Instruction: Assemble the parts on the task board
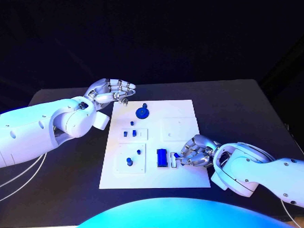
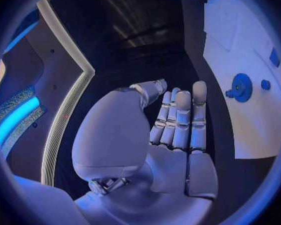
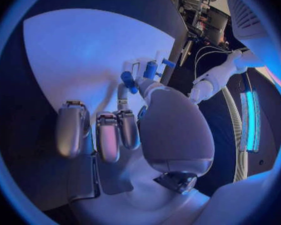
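Looking down at the black table [image 1: 248, 104], we see the white task board [image 1: 179, 118] in the middle of it. Our left hand [image 1: 112, 91] sits just past the board's far corner, on the side of our left arm. Its fingers [image 2: 178, 115] lie side by side and bend in a little, and they hold nothing.

Near that corner of the board stands a blue gear [image 1: 143, 112]. The left wrist view shows it too, with a small blue peg close beside it. Closer to us on the board are some small blue pegs [image 1: 133, 133], and then a long blue block [image 1: 161, 157].

Our right hand [image 1: 196, 151] hangs over the board's near end, just beside the blue block. Its fingers curl down. In the right wrist view, its fingertips touch a small blue part [image 3: 128, 80]. We cannot tell if it grips that part or just presses on it.
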`<action>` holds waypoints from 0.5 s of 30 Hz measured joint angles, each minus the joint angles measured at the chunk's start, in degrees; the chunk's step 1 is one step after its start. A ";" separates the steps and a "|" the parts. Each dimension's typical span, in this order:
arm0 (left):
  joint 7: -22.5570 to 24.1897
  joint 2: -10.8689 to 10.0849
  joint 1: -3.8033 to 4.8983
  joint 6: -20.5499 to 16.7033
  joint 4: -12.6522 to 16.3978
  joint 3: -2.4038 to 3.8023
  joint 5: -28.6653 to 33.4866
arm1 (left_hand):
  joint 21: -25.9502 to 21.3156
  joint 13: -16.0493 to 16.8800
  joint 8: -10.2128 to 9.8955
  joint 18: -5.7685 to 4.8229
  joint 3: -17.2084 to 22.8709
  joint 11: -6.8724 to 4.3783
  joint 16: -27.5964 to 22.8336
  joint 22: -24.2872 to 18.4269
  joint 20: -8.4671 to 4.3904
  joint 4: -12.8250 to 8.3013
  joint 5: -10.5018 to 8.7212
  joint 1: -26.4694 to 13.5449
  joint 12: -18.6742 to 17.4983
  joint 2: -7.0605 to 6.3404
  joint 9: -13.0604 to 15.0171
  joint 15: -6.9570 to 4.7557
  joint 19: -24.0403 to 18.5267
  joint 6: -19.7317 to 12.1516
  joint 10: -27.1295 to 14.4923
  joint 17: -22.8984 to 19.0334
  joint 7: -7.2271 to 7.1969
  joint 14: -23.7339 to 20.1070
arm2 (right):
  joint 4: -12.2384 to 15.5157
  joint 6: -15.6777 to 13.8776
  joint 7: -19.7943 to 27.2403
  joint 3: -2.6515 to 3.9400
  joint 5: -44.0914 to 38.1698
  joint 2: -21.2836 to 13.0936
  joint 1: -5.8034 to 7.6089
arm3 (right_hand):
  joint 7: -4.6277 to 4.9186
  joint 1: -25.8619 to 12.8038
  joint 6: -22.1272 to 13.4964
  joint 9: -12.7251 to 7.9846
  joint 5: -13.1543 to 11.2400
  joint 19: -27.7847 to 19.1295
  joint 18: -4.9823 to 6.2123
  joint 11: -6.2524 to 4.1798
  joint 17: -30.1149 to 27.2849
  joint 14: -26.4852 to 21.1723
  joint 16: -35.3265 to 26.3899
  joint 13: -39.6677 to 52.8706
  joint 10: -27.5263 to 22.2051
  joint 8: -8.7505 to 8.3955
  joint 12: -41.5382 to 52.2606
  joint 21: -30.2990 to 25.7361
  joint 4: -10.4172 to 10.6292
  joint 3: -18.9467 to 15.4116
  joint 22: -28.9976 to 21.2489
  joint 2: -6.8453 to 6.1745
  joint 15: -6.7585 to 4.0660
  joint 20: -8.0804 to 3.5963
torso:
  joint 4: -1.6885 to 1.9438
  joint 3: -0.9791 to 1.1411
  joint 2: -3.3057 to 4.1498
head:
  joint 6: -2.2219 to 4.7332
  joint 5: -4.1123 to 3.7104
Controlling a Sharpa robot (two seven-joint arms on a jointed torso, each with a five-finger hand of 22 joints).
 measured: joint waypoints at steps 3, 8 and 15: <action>-0.24 0.03 0.00 0.02 -0.09 0.00 -0.06 | 0.00 0.00 0.00 0.00 0.00 0.00 0.00 0.00 0.00 0.00 0.00 0.00 0.00 0.00 0.00 0.00 0.00 0.00 0.00 -0.06 0.00 0.00 | -0.37 0.11 -0.30 0.00 0.01 0.63 -0.02 | 0.00 0.00 0.00 -0.03 0.00 -0.09 0.00 0.00 0.00 -0.14 0.00 0.00 0.00 0.00 0.45 0.00 -0.52 -0.52 0.00 0.00 -0.14 -0.33 | -0.01 0.00 0.01 | -0.12 -0.02; -0.72 0.08 0.00 0.05 -0.32 0.00 -0.26 | 0.00 0.00 0.00 0.00 0.00 0.00 0.00 0.00 0.00 0.00 0.00 0.00 0.00 0.00 0.00 0.00 0.00 0.00 0.00 -0.17 0.00 0.00 | -0.68 0.29 -0.60 0.02 -0.20 1.42 -0.05 | 0.00 0.00 0.00 -0.03 0.00 0.00 0.00 0.00 0.00 -0.21 0.00 -0.01 0.00 0.00 0.45 0.00 -0.55 -0.56 -0.01 0.00 -0.20 -0.42 | -0.01 0.03 0.01 | -0.38 0.04; -1.21 0.07 0.00 0.05 -0.50 -0.01 -0.50 | 0.00 0.00 0.00 0.00 0.00 0.00 0.00 0.05 0.00 0.00 0.00 0.00 0.00 0.00 0.01 0.00 0.00 0.00 0.00 -0.21 0.00 0.00 | -0.84 0.31 -0.93 0.02 -0.55 1.93 -0.12 | 0.00 0.00 0.00 -0.07 0.00 0.00 0.00 0.01 0.00 -0.20 0.00 -0.01 0.00 0.00 0.45 0.00 -0.55 -0.56 -0.01 0.00 -0.20 -0.41 | -0.01 0.05 0.02 | -0.42 0.42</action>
